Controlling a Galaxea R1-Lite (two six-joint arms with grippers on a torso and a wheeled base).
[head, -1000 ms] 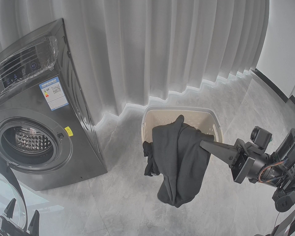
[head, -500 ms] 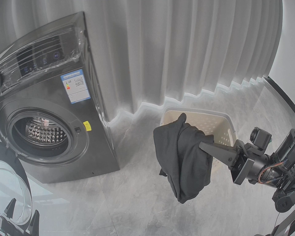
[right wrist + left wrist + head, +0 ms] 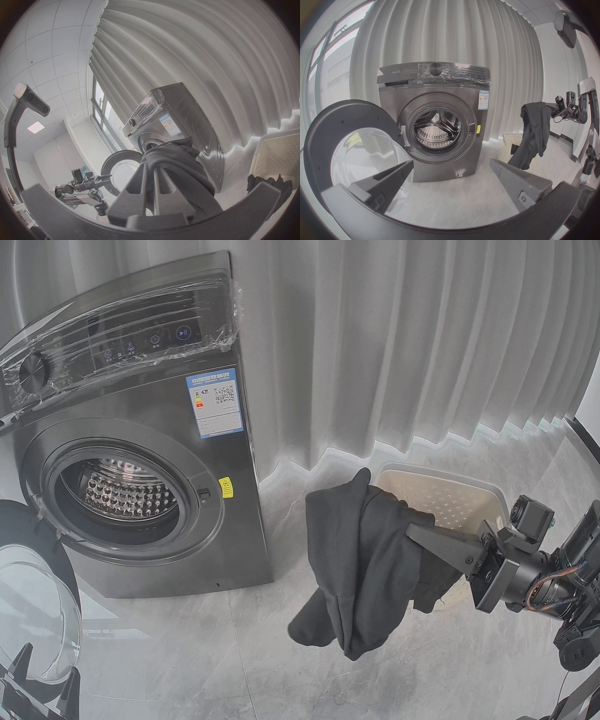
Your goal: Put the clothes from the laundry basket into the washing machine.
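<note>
Garment (image 3: 356, 552) clamped in right gripper (image 3: 409, 529), hanging clear of floor (image 3: 187, 652) for washing machine (image 3: 240, 534); left gripper (image 3: 450, 162) wide, empty.

A laundry corner, home-like but with an office-type ceiling. A grey metal front-loading washing machine (image 3: 144, 446), with clear protective film (image 3: 125, 334) over its control panel, stands on a grey marble-look tiled floor (image 3: 187, 652) before white pleated floor-length curtains (image 3: 406, 334). A beige perforated plastic laundry basket (image 3: 450, 496) sits near it by the curtains' foot. Overhead is a white grid-panel ceiling (image 3: 53, 37), and beside the machine are tall windows (image 3: 101, 106).
</note>
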